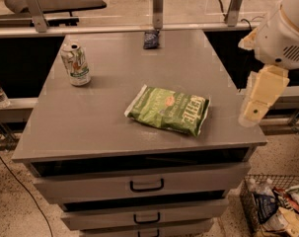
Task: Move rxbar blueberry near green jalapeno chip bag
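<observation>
1. Position of parts. The rxbar blueberry (151, 39) lies flat at the far edge of the table (90, 127), just in front of a metal post. The green jalapeno chip bag (169, 109) lies near the front of the table, right of centre, well apart from the bar. The gripper (251, 113) hangs beyond the right edge of the table, level with the bag and holding nothing. It is open.

2. Step in hand: approach to the bar. It is judged that no part of the transfer has been done.
- The gripper should be carried to the far edge and brought down from above, since the bar is thin and flat.
- The bar should be grasped across its short width.
- The post behind the bar should be avoided.
- The bar should be set down on bare table beside the bag, not on it.

3. Containers.
- A drink can (76, 63) stands upright at the far left; its contents cannot be seen.
- Drawers (146, 185) below the table are shut; their contents are hidden.
- A wire basket (245, 201) on the floor at the near right holds bottles and packets.
</observation>
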Robot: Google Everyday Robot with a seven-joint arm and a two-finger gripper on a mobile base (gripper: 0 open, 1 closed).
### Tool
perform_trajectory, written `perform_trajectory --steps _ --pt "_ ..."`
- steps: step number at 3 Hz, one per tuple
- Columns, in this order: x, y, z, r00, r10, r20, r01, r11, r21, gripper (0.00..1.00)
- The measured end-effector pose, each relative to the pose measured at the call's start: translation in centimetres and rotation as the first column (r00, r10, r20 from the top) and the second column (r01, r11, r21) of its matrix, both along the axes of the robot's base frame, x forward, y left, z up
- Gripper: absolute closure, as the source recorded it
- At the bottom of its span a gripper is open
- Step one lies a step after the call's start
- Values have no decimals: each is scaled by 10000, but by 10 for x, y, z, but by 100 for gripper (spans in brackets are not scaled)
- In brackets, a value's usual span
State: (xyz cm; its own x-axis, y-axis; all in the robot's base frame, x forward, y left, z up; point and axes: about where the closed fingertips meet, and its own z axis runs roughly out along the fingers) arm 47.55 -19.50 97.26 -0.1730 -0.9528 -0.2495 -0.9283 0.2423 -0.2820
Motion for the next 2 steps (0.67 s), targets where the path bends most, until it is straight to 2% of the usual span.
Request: perform_trajectory --steps 1,2 --pt "55 40 -1 9966 452 690 -498 9965 674 0" --pt "110 85 11 9815 515 1844 -842 9811 1741 0"
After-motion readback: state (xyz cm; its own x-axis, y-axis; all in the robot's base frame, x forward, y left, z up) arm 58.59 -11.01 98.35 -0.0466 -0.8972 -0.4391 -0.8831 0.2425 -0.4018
